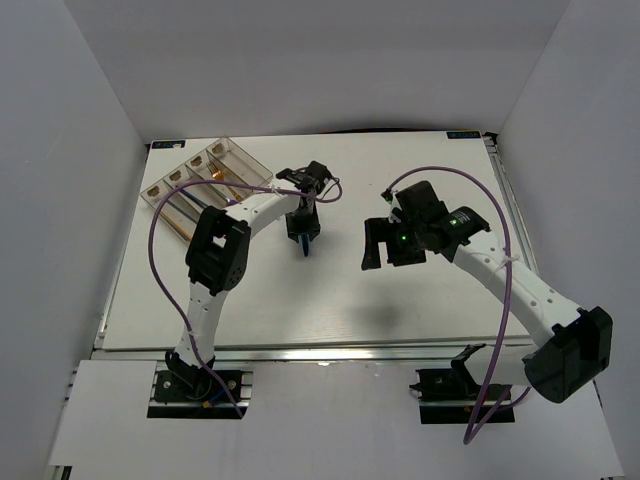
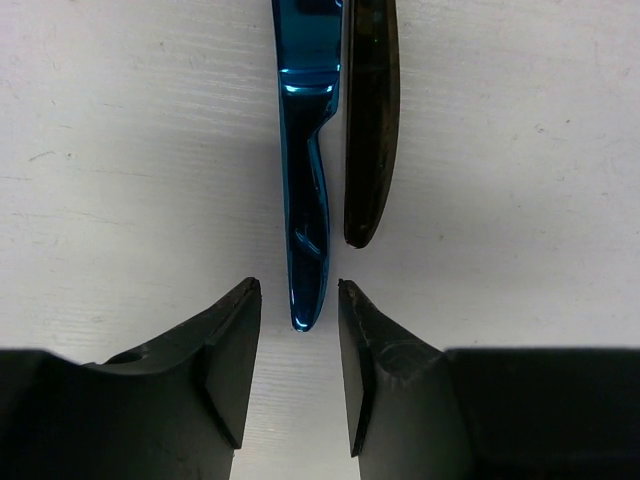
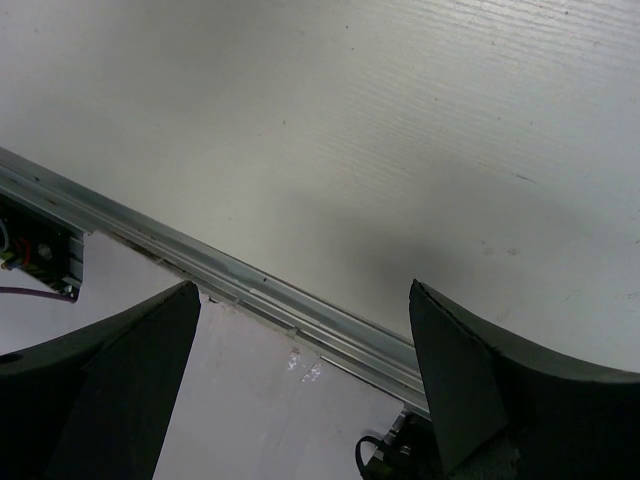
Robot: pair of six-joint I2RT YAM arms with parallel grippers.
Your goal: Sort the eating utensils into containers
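Note:
A shiny blue knife [image 2: 305,200] lies on the white table, and a dark utensil [image 2: 371,130] lies close along its right side. My left gripper [image 2: 300,300] points down over them, open with a narrow gap. The blue knife's near end reaches just between the fingertips [image 2: 240,330] without touching either. From above, the left gripper [image 1: 303,232] is mid-table with the blue knife [image 1: 304,249] showing under it. The clear organiser tray [image 1: 240,158] sits at the back left with gold and tan pieces in it. My right gripper [image 1: 383,243] hangs open and empty, with its jaws wide [image 3: 305,300].
The right wrist view looks down on the table's near edge with an aluminium rail [image 3: 250,290] and a lower white panel [image 3: 250,400]. White walls enclose the table on three sides. The left arm's purple cable [image 1: 160,240] loops beside the tray.

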